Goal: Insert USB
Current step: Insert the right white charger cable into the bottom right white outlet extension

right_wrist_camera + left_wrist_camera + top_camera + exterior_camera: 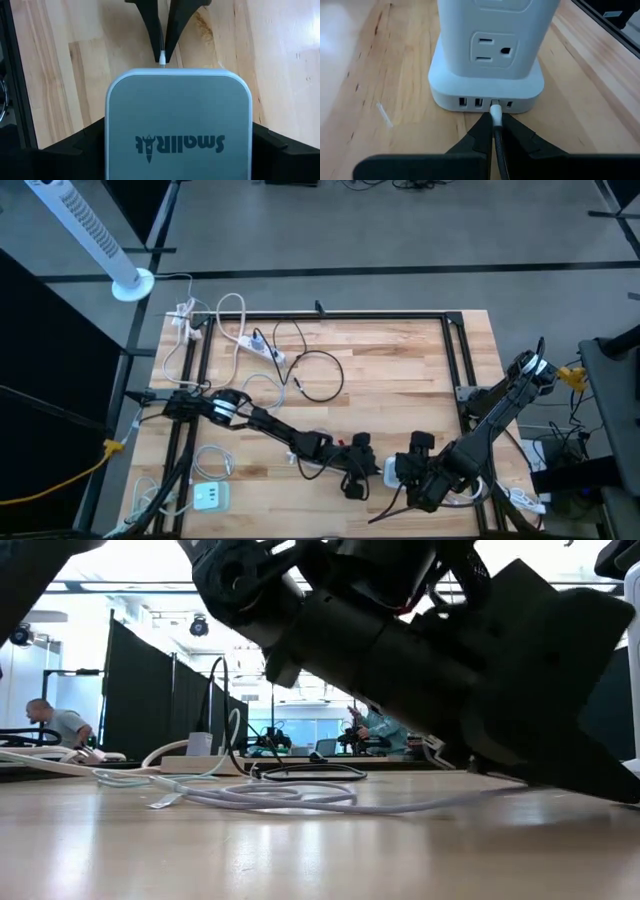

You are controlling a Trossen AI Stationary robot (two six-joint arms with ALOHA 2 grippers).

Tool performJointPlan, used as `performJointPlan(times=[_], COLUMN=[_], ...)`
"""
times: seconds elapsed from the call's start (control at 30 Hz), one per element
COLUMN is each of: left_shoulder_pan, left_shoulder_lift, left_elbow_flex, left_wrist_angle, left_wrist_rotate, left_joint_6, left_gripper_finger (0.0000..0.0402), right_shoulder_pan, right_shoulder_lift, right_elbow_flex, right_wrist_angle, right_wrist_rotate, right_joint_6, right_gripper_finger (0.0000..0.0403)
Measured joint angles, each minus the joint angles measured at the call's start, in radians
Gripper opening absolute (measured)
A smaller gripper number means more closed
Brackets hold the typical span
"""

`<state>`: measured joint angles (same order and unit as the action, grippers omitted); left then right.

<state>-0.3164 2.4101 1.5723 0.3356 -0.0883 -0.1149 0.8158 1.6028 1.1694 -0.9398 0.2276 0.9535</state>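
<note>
Both arms work at the near edge of the bench [400, 370], toward its right half. The left gripper [496, 125] reaches in from the left side and has its fingers [475, 137] pinched together on the white USB plug [496, 111]; the plug's tip sits at the third port in the row of ports along the base of the white charging tower [487, 60], touching or partly in, depth not clear. The plug's dark cable [501, 155] runs back between the fingers.

The right gripper [177, 135] comes from the bench's right edge and is clamped wide around the tower, one finger [75, 142] on each side wall, its top with the grey logo face pointing at the wrist camera. In the right wrist view the left gripper's fingers come to a point at the tower's far edge with the plug between them.

Elsewhere on the bench: a white power strip [262, 345] with looped cables near the far left part, a small white charger block [211, 497] near the near-left corner. A white tower fan [95, 240] stands on the floor past the far-left corner. In the low view white cable loops [260, 795] lie on the wood, and people [55, 725] sit in the room behind
</note>
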Motion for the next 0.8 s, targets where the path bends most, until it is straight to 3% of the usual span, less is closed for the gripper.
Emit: performJointPlan(times=[0.63,0.8], left_shoulder_pan=[0.000,-0.009], left_shoulder_lift=[0.003,-0.057], left_elbow_flex=[0.003,0.004], left_wrist_angle=[0.008,-0.081], left_wrist_rotate=[0.009,0.007], left_joint_6=[0.042,0.017], left_gripper_finger=[0.0018,0.0072], right_shoulder_pan=[0.000,0.000], right_shoulder_lift=[0.000,0.001], right_elbow_flex=[-0.001,-0.001], right_wrist_angle=[0.003,0.006], right_wrist_rotate=[0.001,0.003], right_joint_6=[-0.007,-0.012], right_gripper_finger=[0.0294,0.0294])
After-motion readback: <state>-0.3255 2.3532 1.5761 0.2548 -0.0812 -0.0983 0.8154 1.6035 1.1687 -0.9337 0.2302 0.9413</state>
